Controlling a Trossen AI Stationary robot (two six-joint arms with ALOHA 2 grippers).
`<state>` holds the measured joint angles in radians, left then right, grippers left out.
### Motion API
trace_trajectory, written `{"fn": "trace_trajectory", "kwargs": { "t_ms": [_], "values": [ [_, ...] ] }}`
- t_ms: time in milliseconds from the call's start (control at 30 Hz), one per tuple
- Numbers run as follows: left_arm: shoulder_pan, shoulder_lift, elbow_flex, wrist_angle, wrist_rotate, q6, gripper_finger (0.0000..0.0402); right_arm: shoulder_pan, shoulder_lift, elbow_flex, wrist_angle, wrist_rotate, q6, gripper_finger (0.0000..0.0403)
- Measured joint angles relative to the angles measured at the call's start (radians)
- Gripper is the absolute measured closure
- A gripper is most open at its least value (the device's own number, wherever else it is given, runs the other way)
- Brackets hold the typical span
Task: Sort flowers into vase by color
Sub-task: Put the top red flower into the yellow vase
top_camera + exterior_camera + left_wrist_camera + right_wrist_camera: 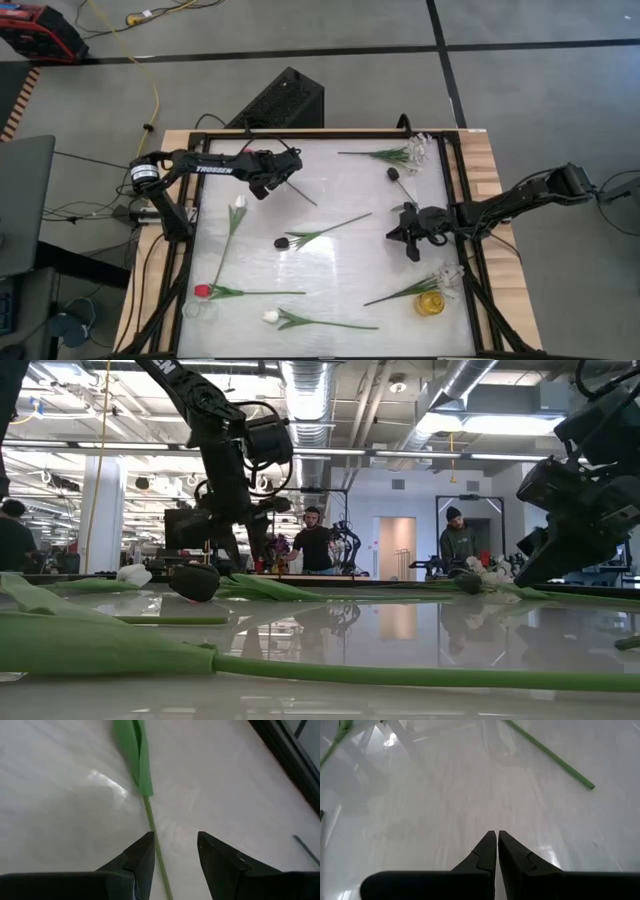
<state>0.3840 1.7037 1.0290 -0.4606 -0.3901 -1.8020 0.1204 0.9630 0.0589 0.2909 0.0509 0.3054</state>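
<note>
White desk: left gripper fingers half-open, straddling green stem; lower, centre, then close. Right gripper shut, empty.

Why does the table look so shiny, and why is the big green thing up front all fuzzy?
Low view: the glossy table mirrors the bright room behind, and the nearest green stem lies too close to the camera, so it blurs. Left wrist view: a white glare patch sits beside the leaf. High view: the tabletop shows pale streaks.
</note>
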Motion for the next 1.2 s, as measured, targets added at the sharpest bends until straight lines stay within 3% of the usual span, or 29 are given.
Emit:
{"fn": "trace_trajectory", "kwargs": {
  "t_ms": [200, 300, 567, 667, 900, 1200],
  "values": [
    [-0.010, 0.109, 0.004, 0.043, 0.055, -0.048, 0.0265, 0.001, 0.000, 0.000, 0.009, 0.000, -0.016, 0.0356],
    [0.007, 0.148, 0.012, 0.116, 0.082, 0.010, 0.0265, 0.001, -0.001, 0.000, 0.013, 0.000, -0.018, 0.0356],
    [0.043, 0.167, 0.029, 0.036, 0.160, 0.081, 0.0268, 0.001, 0.000, 0.000, 0.010, 0.000, -0.032, 0.0356],
    [0.053, 0.167, 0.029, 0.018, 0.196, 0.115, 0.0292, 0.001, 0.000, 0.000, 0.008, 0.000, -0.048, 0.0356],
    [0.070, 0.167, 0.029, -0.033, 0.268, 0.182, 0.0391, 0.001, 0.000, 0.000, 0.009, 0.000, -0.052, 0.0356],
    [0.089, 0.141, 0.074, -0.115, 0.356, 0.365, 0.0401, 0.001, 0.000, 0.000, 0.005, 0.000, -0.052, 0.0356]
  ]
}}
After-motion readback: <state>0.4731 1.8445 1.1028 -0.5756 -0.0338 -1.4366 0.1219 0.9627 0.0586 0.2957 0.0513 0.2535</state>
